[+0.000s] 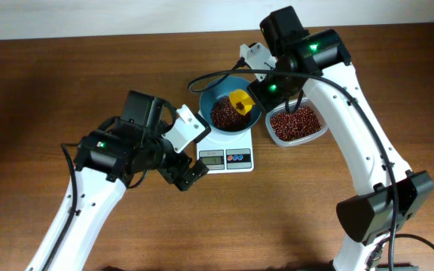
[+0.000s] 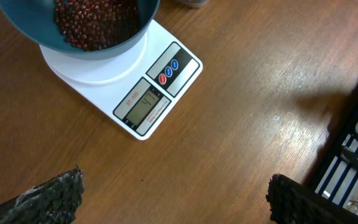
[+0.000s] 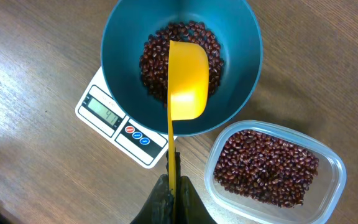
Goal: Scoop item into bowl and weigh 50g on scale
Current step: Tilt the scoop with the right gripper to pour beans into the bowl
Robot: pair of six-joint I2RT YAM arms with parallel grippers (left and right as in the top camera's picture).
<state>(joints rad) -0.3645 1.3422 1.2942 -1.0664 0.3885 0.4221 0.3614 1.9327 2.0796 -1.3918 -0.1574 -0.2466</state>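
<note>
A teal bowl (image 1: 211,92) stands on the white scale (image 1: 224,158), with a heap of red-brown beans (image 3: 157,53) in it. Over those beans hangs a yellow scoop (image 3: 188,81), and I see no beans on its cup. My right gripper (image 3: 173,186) is shut on the scoop's thin handle. The right gripper (image 1: 256,95) sits at the bowl's right rim in the overhead view. My left gripper (image 2: 174,186) is open above bare table in front of the scale (image 2: 104,81), touching nothing. The display (image 2: 143,106) seems to read 41.
A clear plastic container (image 3: 331,162) of more beans (image 3: 266,165) stands just right of the scale, close under the right arm. The left arm reaches in from the front left. Dark framework (image 2: 353,143) shows at the right edge of the left wrist view.
</note>
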